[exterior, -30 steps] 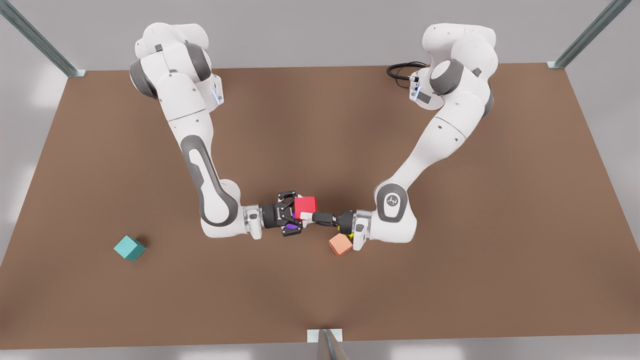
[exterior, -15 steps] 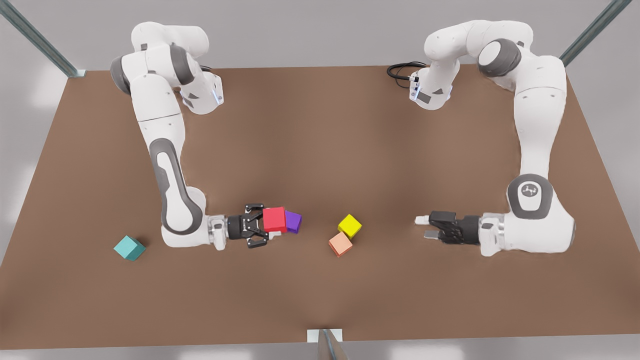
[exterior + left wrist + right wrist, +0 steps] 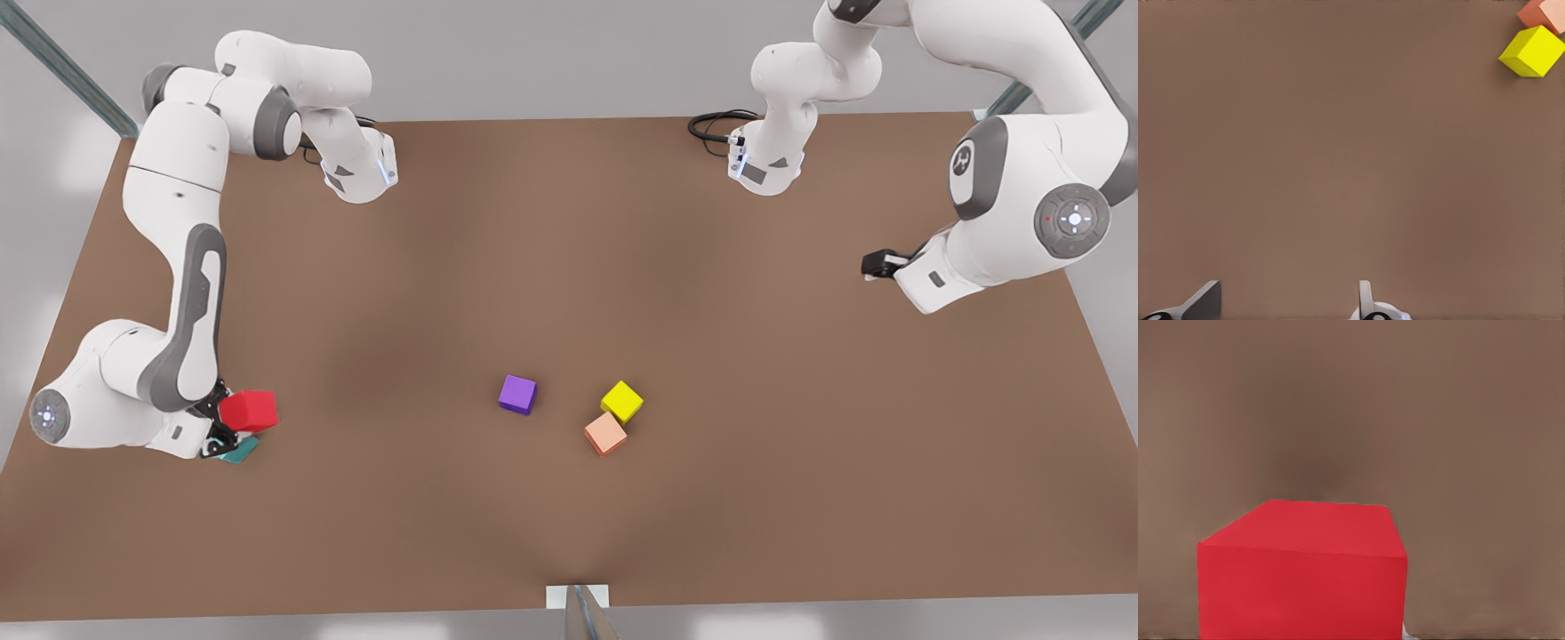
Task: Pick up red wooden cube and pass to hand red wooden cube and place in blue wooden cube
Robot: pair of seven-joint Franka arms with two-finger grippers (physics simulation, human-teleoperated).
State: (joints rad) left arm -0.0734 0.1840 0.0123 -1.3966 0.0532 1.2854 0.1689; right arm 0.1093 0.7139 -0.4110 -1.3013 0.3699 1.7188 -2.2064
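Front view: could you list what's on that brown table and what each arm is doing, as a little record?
right gripper: at the front view's left, shut on the red wooden cube
blue wooden cube: just below the red one, mostly hidden
left gripper: at the front view's right, open, holding nothing, waiting
purple cube: alone, mid-table
yellow cube: beside the orange cube
table: brown

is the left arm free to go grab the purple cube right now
Probably yes. The left gripper is open and holds nothing, raised at the front view's right. The purple cube sits alone on the table, apart from the yellow cube.
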